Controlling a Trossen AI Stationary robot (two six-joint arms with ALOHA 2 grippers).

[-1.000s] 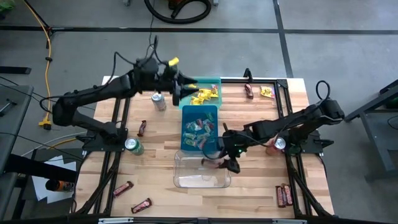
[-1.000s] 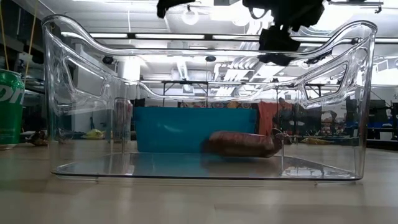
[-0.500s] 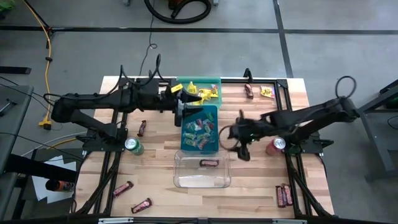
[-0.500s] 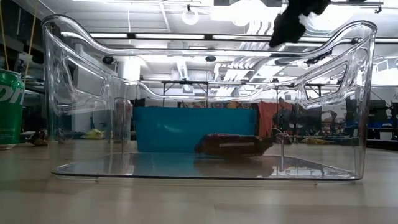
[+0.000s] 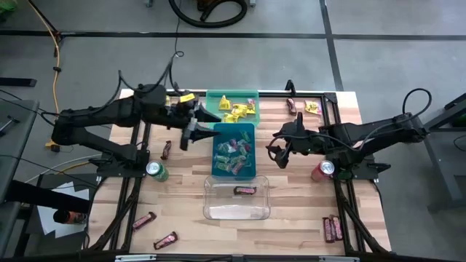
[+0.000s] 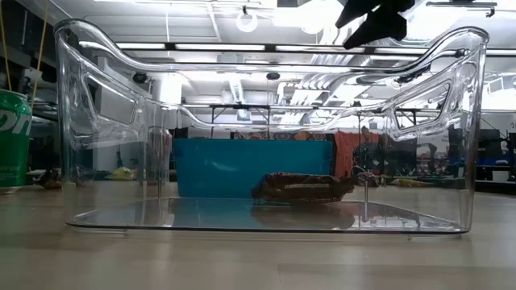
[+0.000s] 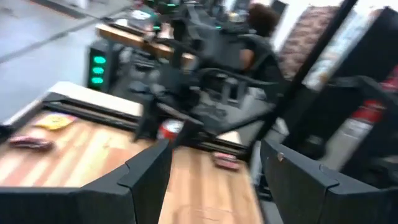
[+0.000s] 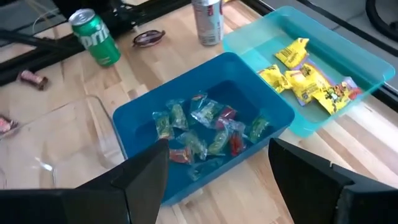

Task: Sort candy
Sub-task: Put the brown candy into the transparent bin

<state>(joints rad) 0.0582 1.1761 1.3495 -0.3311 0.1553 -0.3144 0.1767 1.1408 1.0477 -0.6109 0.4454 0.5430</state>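
A dark red-brown candy bar [image 5: 245, 191] [image 6: 302, 188] lies flat on the floor of the clear bin [image 5: 218, 211]. Mixed green, pink and red packets [image 8: 205, 127] fill the blue bin [image 5: 218, 132], and yellow packets [image 8: 308, 81] lie in the teal bin [image 5: 211, 98]. My left gripper [image 5: 186, 137] [image 7: 211, 174] hovers left of the blue bin, open and empty. My right gripper [image 5: 279, 156] [image 8: 217, 180] hovers right of the blue bin, open and empty; in the low view it shows above the clear bin's rim [image 6: 372, 20].
Loose brown bars lie at the table's left [image 5: 166, 150], near-left [image 5: 144, 220] [image 5: 166, 240], near-right [image 5: 333, 228] and far side [image 5: 292, 107]; a yellow packet [image 5: 312, 107] lies beside that one. A green can [image 5: 155, 170], a silver can [image 8: 207, 22] and a red can [image 5: 321, 171] stand on the table.
My right gripper has drawn away from the clear bin, rising and moving toward the far and right side. The brown bar in the clear bin has shifted a little and settled flat. My left gripper has moved from over the teal bin toward the table's near and left side.
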